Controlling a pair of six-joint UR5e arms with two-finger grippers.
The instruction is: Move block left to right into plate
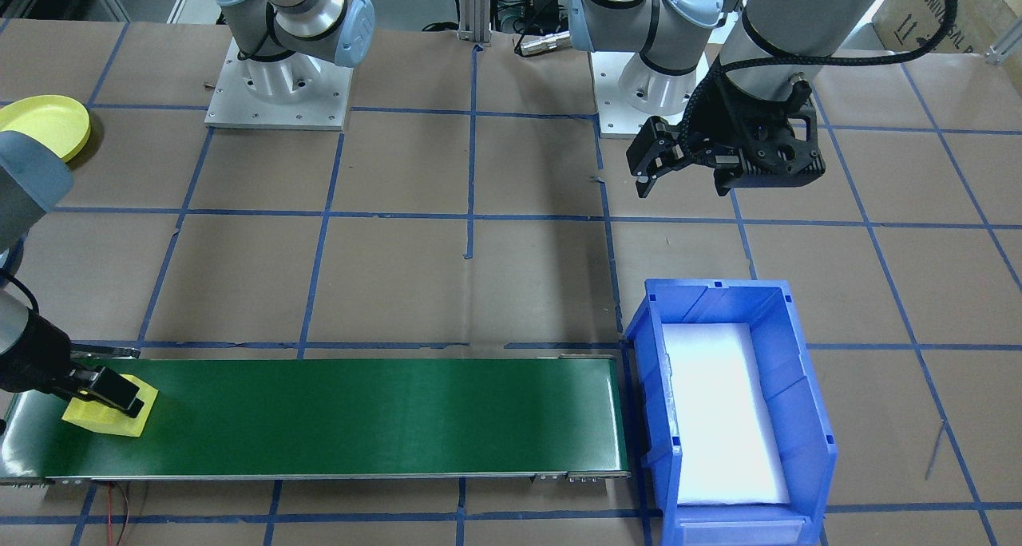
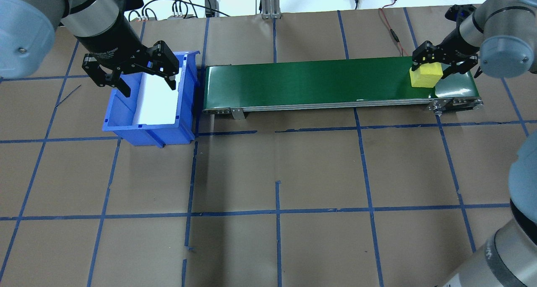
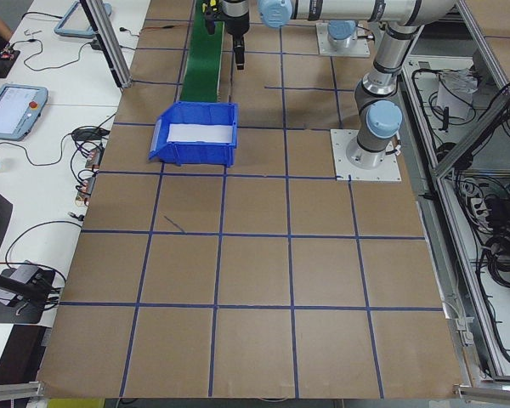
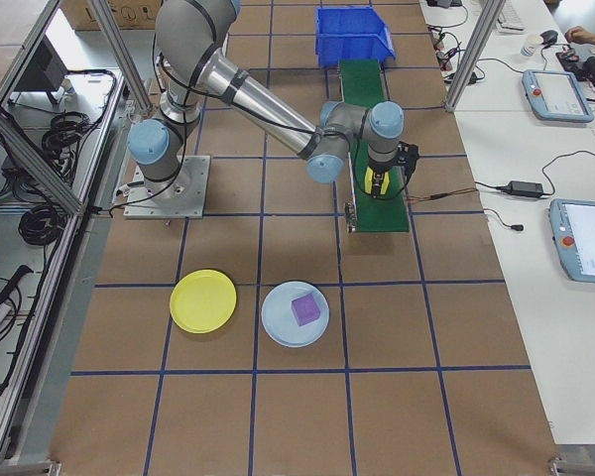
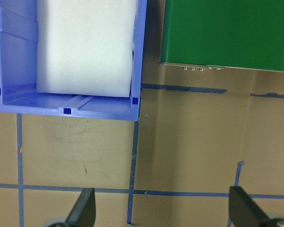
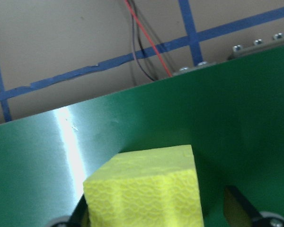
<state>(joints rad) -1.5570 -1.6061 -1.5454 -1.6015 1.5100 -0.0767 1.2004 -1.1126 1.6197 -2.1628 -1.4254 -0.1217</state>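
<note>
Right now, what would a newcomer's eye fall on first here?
The yellow block at the right end of the green conveyor belt, with the right gripper straddling it. Next, the blue bin at the belt's other end, under the open left gripper.

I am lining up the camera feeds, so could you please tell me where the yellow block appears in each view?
Front-facing: yellow block, lower left, on the green belt.
Overhead: upper right, at the belt's right end.
Left exterior: very top edge, left of centre.
Right exterior: top centre, under the near arm's claw.
Left wrist: not in it.
Right wrist: bottom centre.
Shared landmark: the green belt.
</note>
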